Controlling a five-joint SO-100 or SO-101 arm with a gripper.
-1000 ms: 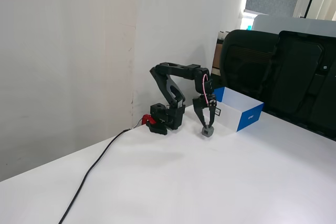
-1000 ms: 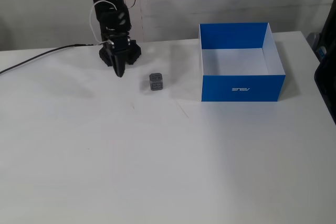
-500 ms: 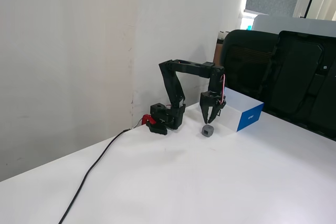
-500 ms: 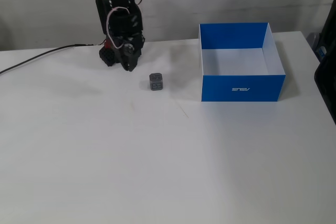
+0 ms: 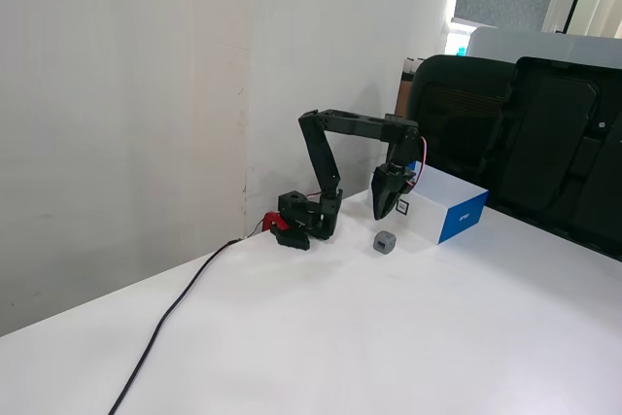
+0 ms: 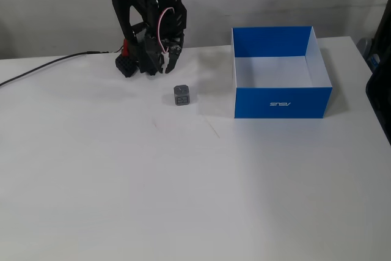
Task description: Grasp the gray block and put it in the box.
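The arm is lining up the approach: its gripper (image 6: 160,65), fingers parted and empty, is hanging above and just behind the gray block (image 6: 182,95), which is sitting on the table beside the box (image 6: 282,101), so it probably needs to descend and straddle the cube next.

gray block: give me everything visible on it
The gray block is a tiny dull-gray cube with slightly rounded edges and faint recessed panels on its faces. It sits upright on the white table, untouched, left of the box in this fixed view. The gripper hangs above and behind it, jaws parted.
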